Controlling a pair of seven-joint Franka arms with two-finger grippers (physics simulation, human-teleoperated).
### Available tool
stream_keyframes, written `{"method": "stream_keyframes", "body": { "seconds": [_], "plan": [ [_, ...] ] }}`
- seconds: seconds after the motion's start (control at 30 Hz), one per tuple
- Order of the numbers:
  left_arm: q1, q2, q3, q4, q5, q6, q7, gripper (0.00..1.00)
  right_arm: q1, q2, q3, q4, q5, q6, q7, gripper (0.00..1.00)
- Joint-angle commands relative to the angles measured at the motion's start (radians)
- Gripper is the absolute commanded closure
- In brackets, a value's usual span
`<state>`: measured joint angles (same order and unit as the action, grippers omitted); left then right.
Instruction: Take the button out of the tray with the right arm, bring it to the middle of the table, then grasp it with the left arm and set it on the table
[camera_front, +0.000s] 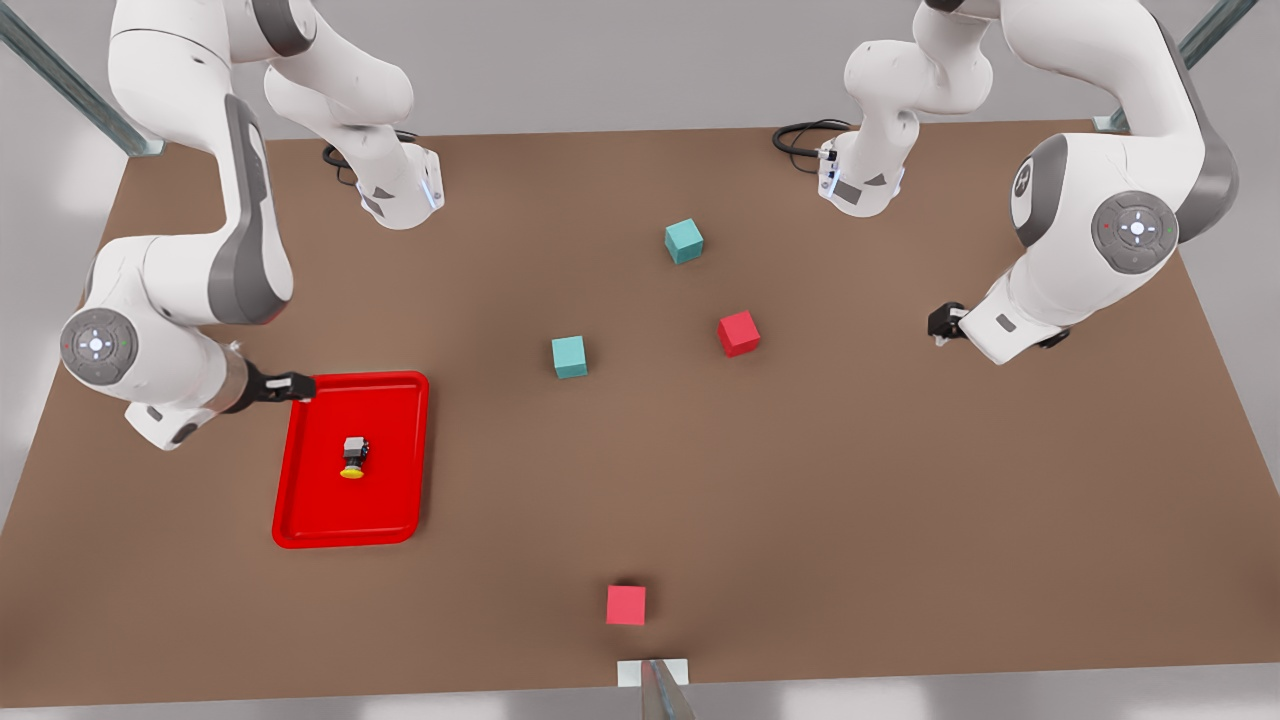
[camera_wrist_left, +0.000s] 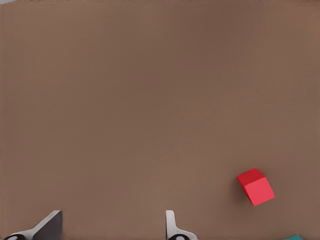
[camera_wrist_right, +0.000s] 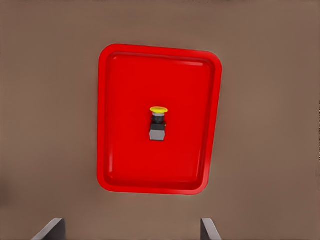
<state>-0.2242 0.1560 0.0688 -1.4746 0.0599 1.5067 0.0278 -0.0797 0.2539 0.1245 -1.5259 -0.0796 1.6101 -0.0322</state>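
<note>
Bring the right claw (camera_front: 300, 386) down over the button (camera_front: 353, 457) and line the fingers up across its boxy grey body, not the yellow cap. That claw hangs wide open and empty above the red tray's (camera_front: 400, 400) far-left corner. The button lies on its side mid-tray, just nearer and to the right of it. Your left claw (camera_front: 940, 322) waits open and empty over bare worktop (camera_front: 900, 520), far right.

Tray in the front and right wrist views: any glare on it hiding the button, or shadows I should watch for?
Front view: the tray shows only a thin sheen along its rim; the button stands out clearly. Right wrist view: a faint highlight near one tray edge, the button unobscured, with soft, even lighting.
</note>
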Motion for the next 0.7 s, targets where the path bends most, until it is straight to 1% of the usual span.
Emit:
{"method": "stream_keyframes", "body": {
  "seconds": [0.0, 0.07, 0.13, 0.2, 0.27, 0.33, 0.37, 0.4, 0.47, 0.5, 0.57, 0.67],
  "plan": [
    [0.000, -0.001, 0.000, 0.000, 0.001, 0.014, 0.011, 0.00, 0.001, -0.001, 0.000, -0.002, 0.000, 0.056, -0.003, 0.00],
    [0.000, -0.001, 0.000, 0.000, 0.001, 0.014, 0.011, 0.00, -0.021, 0.002, 0.000, 0.001, 0.017, 0.027, -0.014, 0.00],
    [0.000, -0.001, 0.000, 0.000, 0.001, 0.012, 0.011, 0.00, -0.046, 0.019, 0.000, 0.018, 0.026, 0.022, -0.090, 0.00],
    [0.000, -0.001, 0.000, 0.000, 0.001, 0.014, 0.011, 0.00, -0.037, 0.033, 0.000, 0.019, 0.017, 0.021, -0.075, 0.00],
    [0.000, 0.000, 0.000, 0.000, 0.001, 0.014, 0.011, 0.00, -0.026, 0.081, 0.000, 0.033, 0.024, 0.022, -0.077, 0.00],
    [0.000, 0.002, 0.000, 0.000, 0.001, 0.012, 0.011, 0.00, 0.004, 0.123, 0.000, 0.033, 0.021, 0.034, -0.012, 0.00],
    [0.000, 0.007, 0.000, 0.000, 0.001, 0.012, 0.011, 0.00, 0.008, 0.157, 0.000, 0.026, 0.023, 0.098, 0.024, 0.00],
    [0.000, 0.008, 0.000, 0.000, 0.001, 0.014, 0.011, 0.00, 0.014, 0.183, 0.000, -0.019, 0.017, 0.242, 0.055, 0.00],
    [0.000, 0.008, 0.000, 0.000, 0.001, 0.014, 0.011, 0.00, 0.012, 0.186, 0.000, -0.134, 0.017, 0.364, 0.077, 0.00],
    [0.000, 0.010, 0.000, 0.000, 0.000, 0.014, 0.011, 0.00, 0.011, 0.188, 0.000, -0.204, 0.017, 0.479, 0.078, 0.00],
    [0.000, 0.014, 0.000, 0.000, 0.001, 0.015, 0.011, 0.00, -0.005, 0.212, 0.000, -0.301, 0.014, 0.632, 0.075, 0.00],
    [0.002, 0.020, 0.002, 0.000, 0.000, 0.017, 0.011, 0.00, -0.041, 0.263, 0.000, -0.303, -0.031, 0.685, 0.064, 0.00]
  ]
}}
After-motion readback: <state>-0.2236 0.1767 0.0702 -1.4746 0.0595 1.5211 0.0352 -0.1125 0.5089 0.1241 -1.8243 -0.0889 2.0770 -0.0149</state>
